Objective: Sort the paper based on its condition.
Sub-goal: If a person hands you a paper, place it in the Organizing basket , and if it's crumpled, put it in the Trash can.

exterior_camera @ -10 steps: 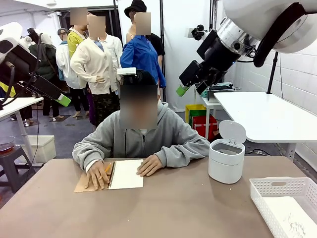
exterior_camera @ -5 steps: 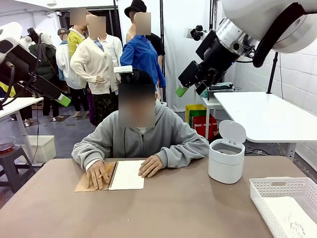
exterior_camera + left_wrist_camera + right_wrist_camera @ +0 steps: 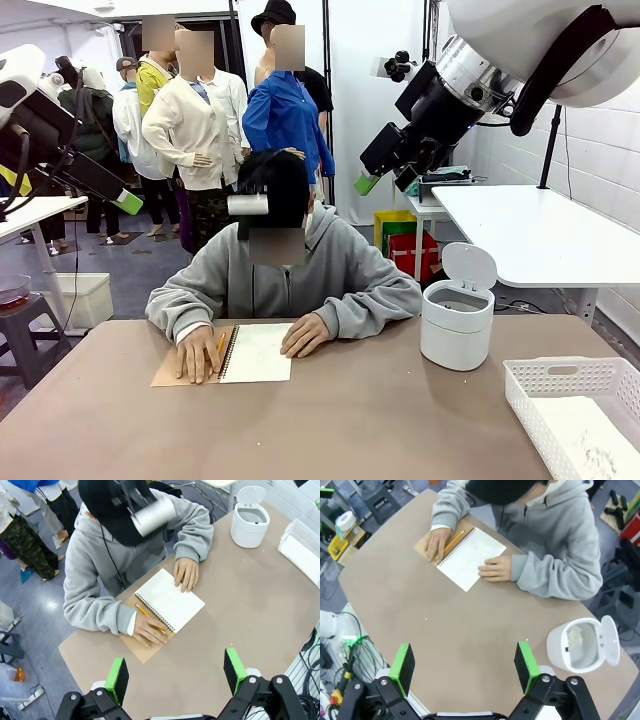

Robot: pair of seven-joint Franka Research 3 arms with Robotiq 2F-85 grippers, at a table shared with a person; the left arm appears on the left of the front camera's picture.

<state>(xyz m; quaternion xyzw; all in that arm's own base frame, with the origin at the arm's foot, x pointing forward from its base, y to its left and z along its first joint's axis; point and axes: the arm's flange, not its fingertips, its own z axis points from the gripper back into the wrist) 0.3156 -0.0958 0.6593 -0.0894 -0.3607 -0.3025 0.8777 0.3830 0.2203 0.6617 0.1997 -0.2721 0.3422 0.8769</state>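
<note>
The left gripper (image 3: 175, 672) and right gripper (image 3: 465, 667) are held wide apart, empty. Crumpled paper (image 3: 576, 638) is seen in the bin (image 3: 553, 646); a sheet (image 3: 585, 440) in the basket (image 3: 570, 367).

White paper (image 3: 585, 438) with grey scribbles, white basket (image 3: 560, 369), tan table (image 3: 350, 420).

The right arm (image 3: 500, 30) is showing a glossy white rounded shell with a black cable looping over it. A ribbed silver ring and a black wrist block are following the shell. The left arm (image 3: 18, 72) is showing a white cover over black links and a black hose. The left gripper (image 3: 176, 672) and the right gripper (image 3: 464, 666) are carrying black fingers with green pads (image 3: 118, 678) and round silver pivot screws. The person (image 3: 340, 275) is wearing a grey hooded sweatshirt with long sleeves and a white cuff beneath.
</note>
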